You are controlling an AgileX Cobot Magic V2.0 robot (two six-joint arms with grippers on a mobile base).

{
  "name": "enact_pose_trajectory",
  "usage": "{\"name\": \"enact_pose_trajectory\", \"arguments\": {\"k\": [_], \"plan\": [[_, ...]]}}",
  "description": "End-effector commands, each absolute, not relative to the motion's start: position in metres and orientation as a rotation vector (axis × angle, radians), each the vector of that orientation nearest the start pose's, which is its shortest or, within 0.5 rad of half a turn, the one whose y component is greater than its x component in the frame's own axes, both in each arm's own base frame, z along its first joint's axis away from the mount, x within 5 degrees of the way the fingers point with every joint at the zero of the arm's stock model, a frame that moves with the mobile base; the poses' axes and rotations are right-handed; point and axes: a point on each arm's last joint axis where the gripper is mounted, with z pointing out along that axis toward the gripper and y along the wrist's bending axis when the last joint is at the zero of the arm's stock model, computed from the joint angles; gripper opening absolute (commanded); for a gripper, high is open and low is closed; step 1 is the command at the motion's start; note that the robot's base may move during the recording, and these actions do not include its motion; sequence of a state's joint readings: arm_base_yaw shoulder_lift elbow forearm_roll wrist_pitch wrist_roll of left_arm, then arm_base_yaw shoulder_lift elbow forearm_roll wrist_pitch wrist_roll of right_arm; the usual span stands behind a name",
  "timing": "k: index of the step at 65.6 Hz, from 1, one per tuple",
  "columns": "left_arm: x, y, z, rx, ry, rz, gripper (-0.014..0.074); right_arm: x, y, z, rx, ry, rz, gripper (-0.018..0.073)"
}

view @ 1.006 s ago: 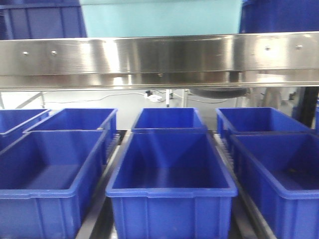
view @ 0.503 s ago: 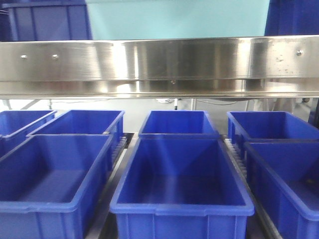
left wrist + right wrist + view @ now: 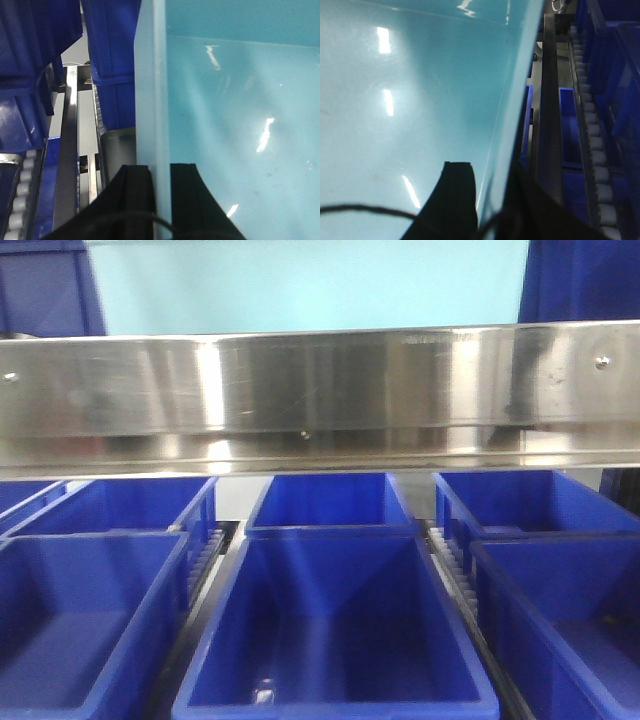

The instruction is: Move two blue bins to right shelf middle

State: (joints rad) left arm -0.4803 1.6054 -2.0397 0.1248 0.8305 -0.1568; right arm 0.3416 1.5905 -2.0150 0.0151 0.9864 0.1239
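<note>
Two grippers share one pale blue bin (image 3: 240, 125), resting on the shelf between the arms.

On the left, the left gripper (image 3: 160, 202) straddles the bin's side wall. One of its black fingers (image 3: 136, 200) is outside and the other inside, pinched narrow on the plastic with no gap showing. Dark blue bins (image 3: 110, 60) and a roller lane (image 3: 20, 195) lie just beyond that wall, so this arm should not drift outward.

In the front view the bin's pale side fills the band above the steel rail (image 3: 320, 380). Darker bins sit at the upper corners, and rows of them wait on the shelf below. The bin has not been lifted yet. Where the right shelf's middle level lies cannot be told from here.

On the right, the right gripper (image 3: 495, 212) is clamped on the opposite wall in the same way, one finger within and one without. More rollers (image 3: 592, 135) run alongside it.

To do this step well, both arms should travel at one pace and one height, so the thin walls are neither pulled apart nor squeezed inward. Both clamps should stay firm. The bin's bottom should pass clear of the rail edge, and the bin should stay level until it is squarely over its lane.
</note>
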Motion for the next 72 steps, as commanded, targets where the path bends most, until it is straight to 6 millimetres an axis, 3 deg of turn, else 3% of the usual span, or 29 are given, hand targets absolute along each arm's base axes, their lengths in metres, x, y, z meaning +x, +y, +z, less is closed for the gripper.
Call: {"name": "enact_pose_trajectory", "arguments": {"k": [1,72], "plan": [[0.3008,-0.1524,0.5341,0.301,1.767,-0.372,-0.0111,0.3063,0.1150,0.5169,-0.244,1.982,0.356,-0.0151],[0.3009,-0.1522,0.5341,0.302,1.766,-0.368,-0.0111,0.3063,0.1150,0.5169,-0.244,1.982,0.356,-0.0151]]}}
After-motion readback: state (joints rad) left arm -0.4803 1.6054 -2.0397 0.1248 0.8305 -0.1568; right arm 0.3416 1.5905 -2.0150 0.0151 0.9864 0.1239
